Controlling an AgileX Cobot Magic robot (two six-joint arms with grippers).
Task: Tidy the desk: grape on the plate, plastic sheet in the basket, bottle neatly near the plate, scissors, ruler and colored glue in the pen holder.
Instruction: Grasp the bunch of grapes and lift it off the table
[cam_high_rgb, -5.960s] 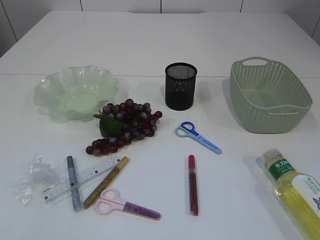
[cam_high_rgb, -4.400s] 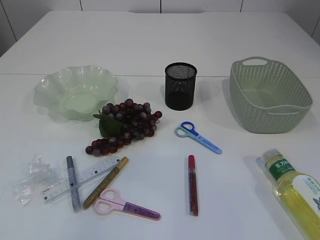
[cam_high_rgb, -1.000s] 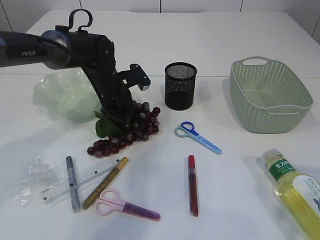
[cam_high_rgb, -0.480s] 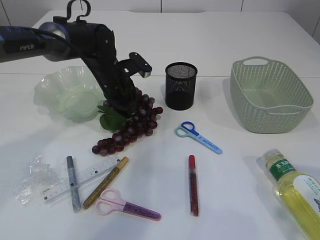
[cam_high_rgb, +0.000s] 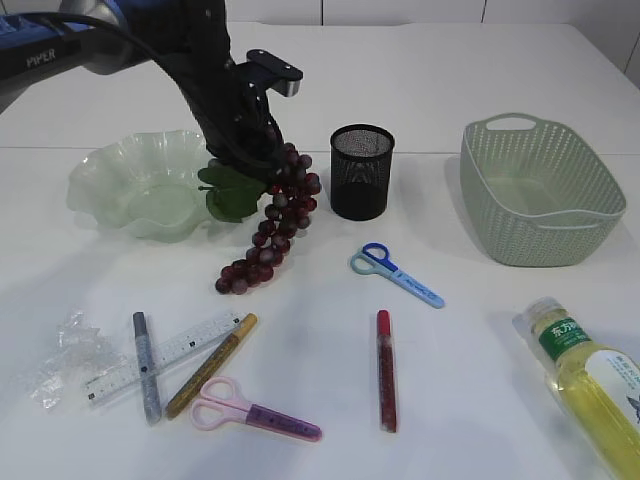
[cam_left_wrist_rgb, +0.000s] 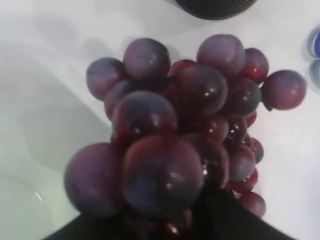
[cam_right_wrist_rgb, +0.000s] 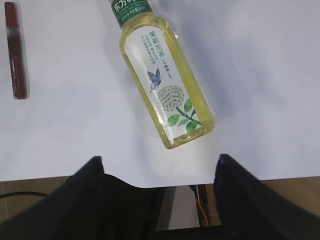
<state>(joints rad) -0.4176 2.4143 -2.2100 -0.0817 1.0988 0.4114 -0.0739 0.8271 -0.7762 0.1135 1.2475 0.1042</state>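
One grape bunch (cam_high_rgb: 272, 215) hangs beneath the left claw (cam_high_rgb: 252, 150), clamped at its top, just beside the plate (cam_high_rgb: 148, 185) above the table (cam_high_rgb: 480, 350). Left wrist: grapes (cam_left_wrist_rgb: 175, 135) fill the frame. Right wrist: the right claw's fingers (cam_right_wrist_rgb: 95, 192) spread wide, the bottle (cam_right_wrist_rgb: 162, 75) lying ahead, apart.

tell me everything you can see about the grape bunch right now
The grape bunch is a cluster of glossy, dark purple-red grapes, plastic-looking, with a green leaf at its top. The left end effector grips that top, so the bunch hangs stretched downward beside the pale green plate, left of the black mesh pen holder. Its lowest grapes lie at or just above the white table.
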